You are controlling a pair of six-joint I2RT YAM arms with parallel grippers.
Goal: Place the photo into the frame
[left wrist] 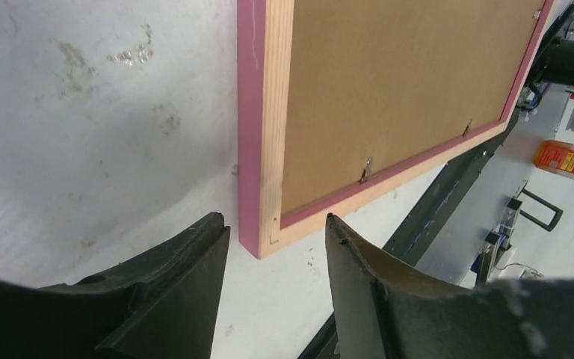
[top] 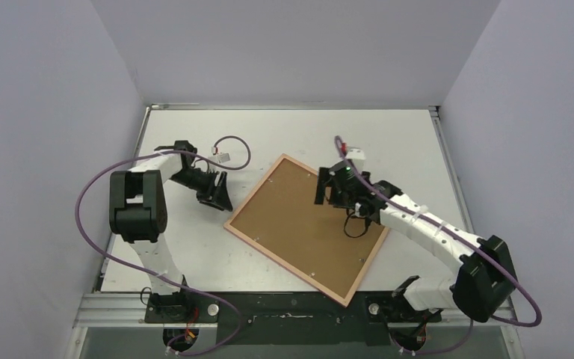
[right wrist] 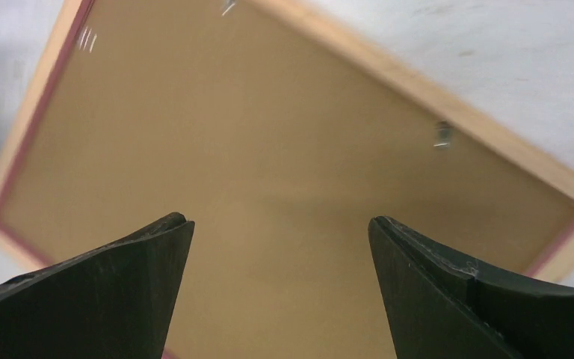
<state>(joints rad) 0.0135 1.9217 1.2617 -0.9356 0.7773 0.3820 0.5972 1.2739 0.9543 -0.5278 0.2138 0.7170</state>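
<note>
Status, near to far:

- My left pincer (left wrist: 276,223): half open, holding nothing. The black fingers (left wrist: 172,277) hang low over the white counter (left wrist: 105,134), and I can't tell if they touch it.
- Just ahead of that gap is one corner of the thin pink rectangular picture frame (left wrist: 251,112). The fingers are clear of it.
- The frame lies flat on the counter, back side up: pale wood face, pink outer edge, pink inner lip.
- A plain brown backing board (left wrist: 403,82) sits inside the frame. Small metal tabs (left wrist: 366,170) along the inner lip lie over the board's edge.
- My right pincer (right wrist: 280,221): wide open, nothing between the fingers. It points down over the backing board. That wrist view is blurred, but the tips are clear of the board.
- From the top view, the frame is turned diamond-wise in the middle of the counter, with its near corner close to the near edge, between my two bases.
- The left pincer is just beside the frame's left corner. The right pincer is over the board's far-right part.
- A purple cable (top: 82,217) loops off my left arm.
- Far off, past the counter edge, is an orange labelled item (left wrist: 572,161), too small to identify.
</note>
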